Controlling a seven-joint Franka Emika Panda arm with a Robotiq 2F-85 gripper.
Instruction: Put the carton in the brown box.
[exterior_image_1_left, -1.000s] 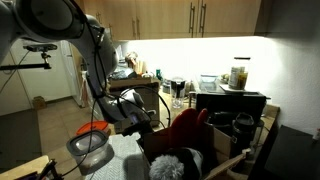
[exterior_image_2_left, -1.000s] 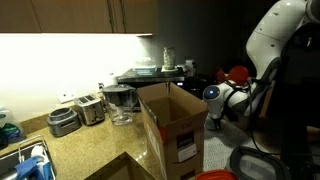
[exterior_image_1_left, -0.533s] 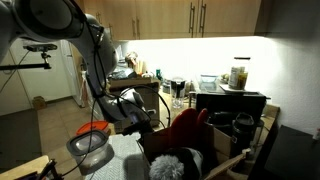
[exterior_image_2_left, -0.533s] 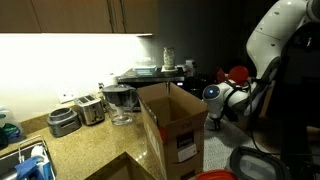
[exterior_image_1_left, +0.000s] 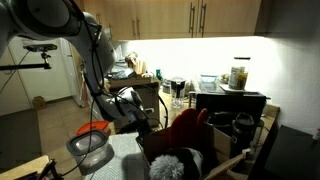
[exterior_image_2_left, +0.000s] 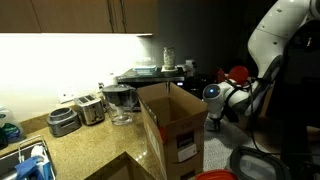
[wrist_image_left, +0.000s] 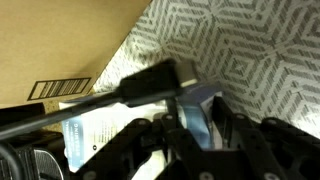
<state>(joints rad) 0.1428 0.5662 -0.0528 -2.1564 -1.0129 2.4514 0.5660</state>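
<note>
The brown box (exterior_image_2_left: 172, 118) stands open on the counter; in the wrist view its cardboard wall (wrist_image_left: 60, 50) with a label is at the upper left. The carton (wrist_image_left: 105, 128) is white and blue and lies low beside the box wall, on a patterned mat (wrist_image_left: 250, 50). My gripper (wrist_image_left: 195, 125) is down beside the box, and its dark fingers sit on both sides of the carton's blue end. In both exterior views the gripper (exterior_image_2_left: 212, 116) (exterior_image_1_left: 150, 122) is low next to the box, and the carton is hidden.
Two small appliances and a glass jug (exterior_image_2_left: 120, 103) stand on the counter behind the box. A metal sieve (exterior_image_1_left: 92, 150) and a red object (exterior_image_1_left: 186, 128) are near the arm. A dark appliance (exterior_image_1_left: 230, 103) stands further back.
</note>
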